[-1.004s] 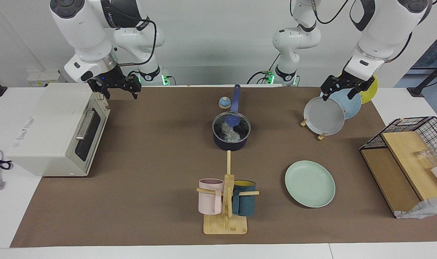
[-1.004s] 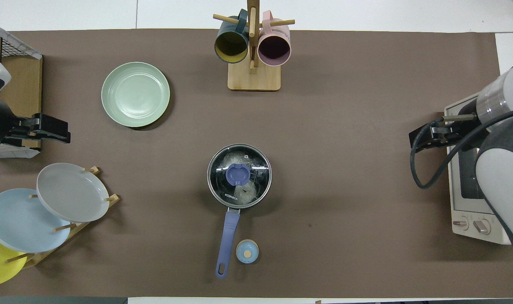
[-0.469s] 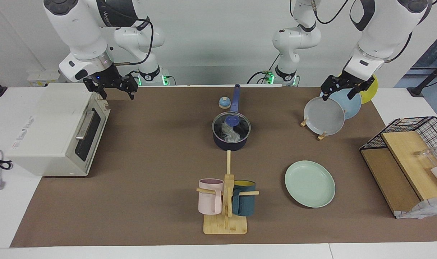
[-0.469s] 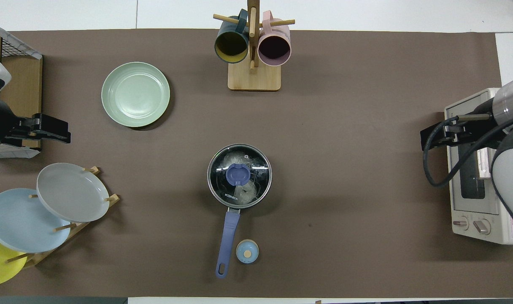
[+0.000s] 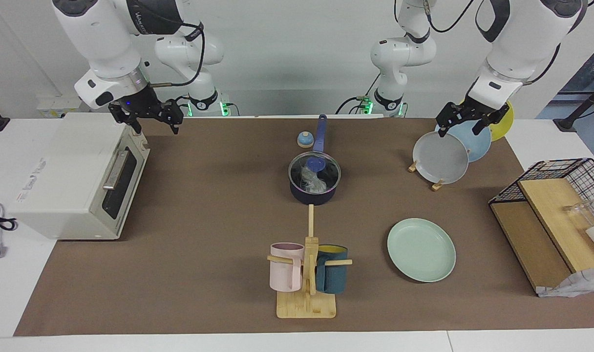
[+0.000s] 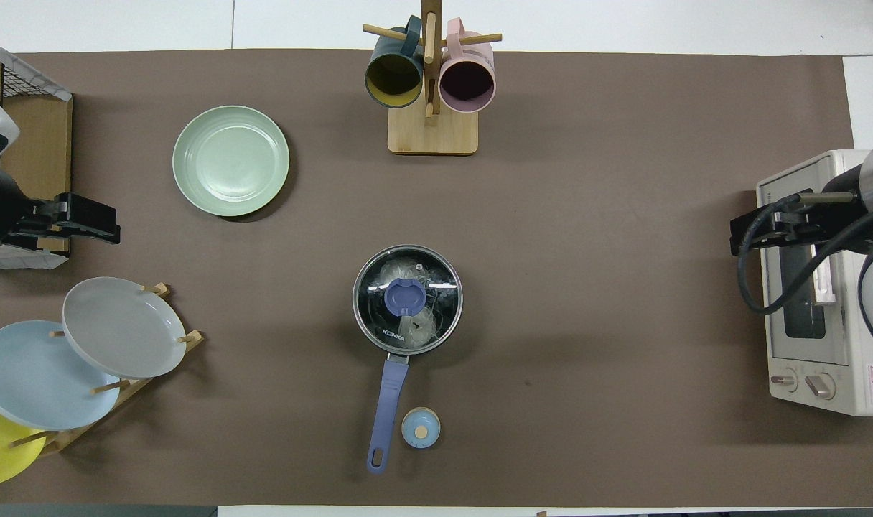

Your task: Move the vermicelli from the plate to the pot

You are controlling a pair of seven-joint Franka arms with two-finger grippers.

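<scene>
On the brown-covered worktop [image 5: 204,220], the right pincer [image 5: 152,119] hangs wide open and empty over the corner of the white toaster oven [image 5: 67,176]. At centre, the pot [image 5: 314,183] sits under a glass lid [image 6: 408,298], with both clumps of vermicelli [image 6: 415,324] inside it. A pink mug [image 5: 286,266] and a teal mug [image 5: 332,276] hang on a wooden stand [image 5: 307,303]. The green plate [image 5: 421,250] lies bare, toward the left arm's end. The left pincer [image 5: 464,123], wide open and holding nothing, hovers near the rack of plates [image 5: 438,159].
</scene>
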